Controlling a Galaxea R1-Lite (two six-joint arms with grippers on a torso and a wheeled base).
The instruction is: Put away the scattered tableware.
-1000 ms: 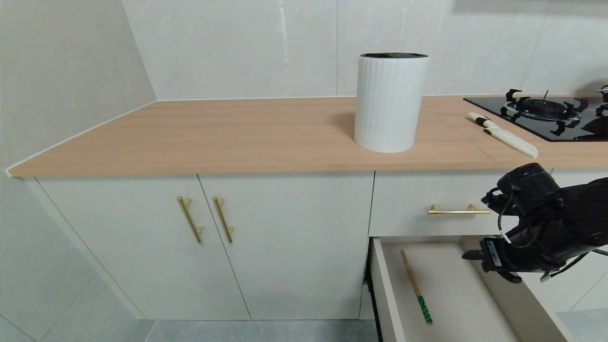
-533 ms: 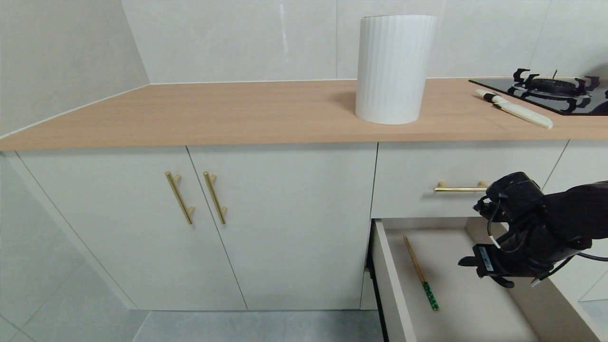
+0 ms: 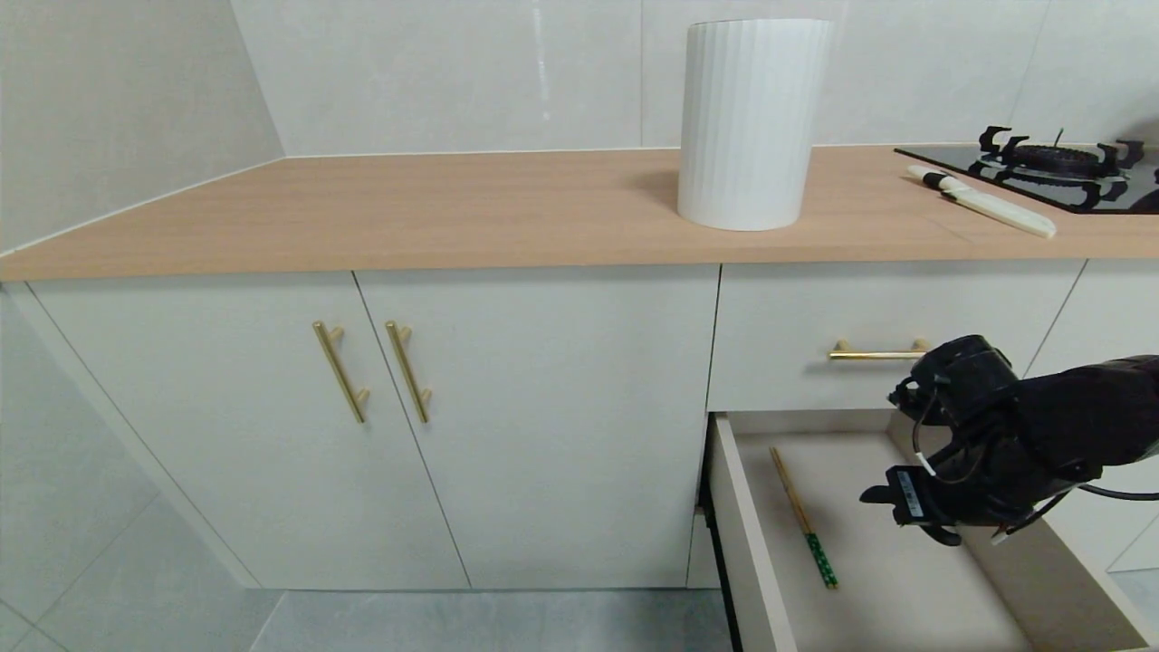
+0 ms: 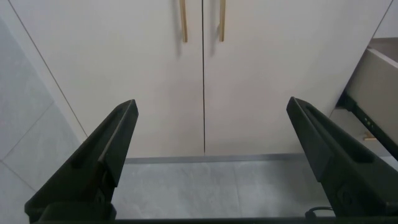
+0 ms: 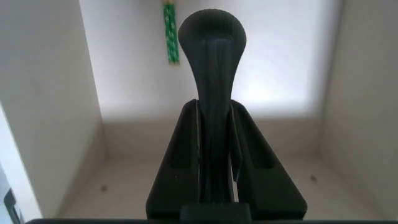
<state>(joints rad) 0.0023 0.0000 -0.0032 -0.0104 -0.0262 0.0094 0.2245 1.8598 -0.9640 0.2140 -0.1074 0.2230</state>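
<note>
Over the drawer's (image 3: pixel 738 543) right side: our right hand (image 3: pixel 908 507), clamped on a black handle (image 5: pixel 211 74), now nearer the chopstick (image 3: pixel 801 516); we judge release close.
Left hand (image 4: pixel 211 106): wide, empty.
Knife (image 3: pixel 982 201): surface's (image 3: pixel 453 213) right end, unstowed.

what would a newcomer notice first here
The tall white canister on the counter stands out. Below it, the open drawer holds chopsticks, and the right hand hovers over it gripping a black utensil.
</note>
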